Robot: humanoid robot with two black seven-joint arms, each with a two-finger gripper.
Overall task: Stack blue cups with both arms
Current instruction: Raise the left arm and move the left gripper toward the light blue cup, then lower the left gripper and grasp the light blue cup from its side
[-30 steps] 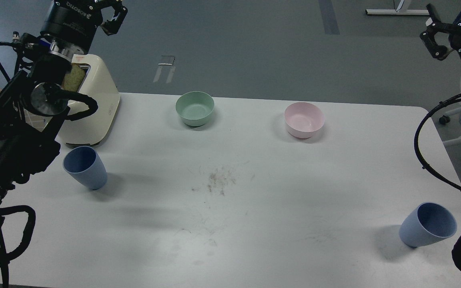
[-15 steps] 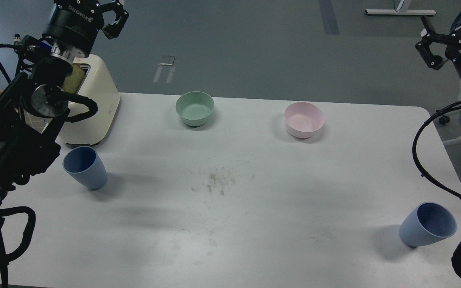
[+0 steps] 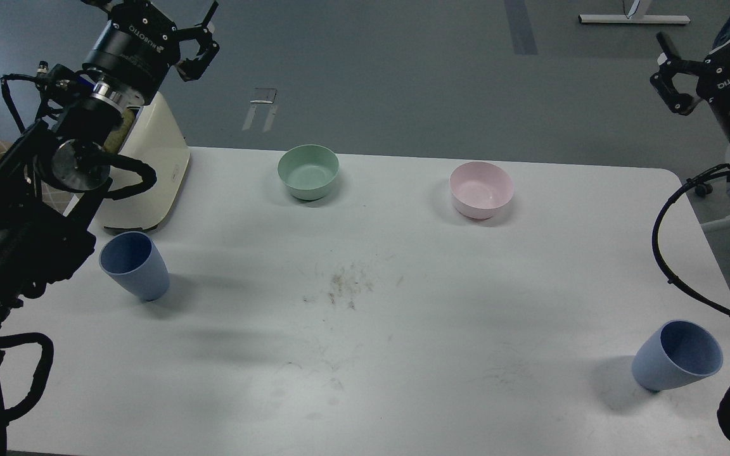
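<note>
Two blue cups stand upright and apart on the white table: one cup at the left beside my left arm, the other cup near the front right corner. My left gripper is raised high at the top left, above the toaster and far from the left cup; its fingers are spread and empty. My right gripper is raised high at the top right, far above the right cup. One finger shows splayed outward; the other is cut off by the frame's edge. It holds nothing.
A cream toaster stands at the back left, behind the left cup. A mint-green bowl and a pale pink bowl sit along the back of the table. Scuff marks show mid-table. Cables loop at both sides.
My left gripper has swung a little to the right and turned. My right gripper has shifted slightly left and down. The cups and bowls have not moved.
</note>
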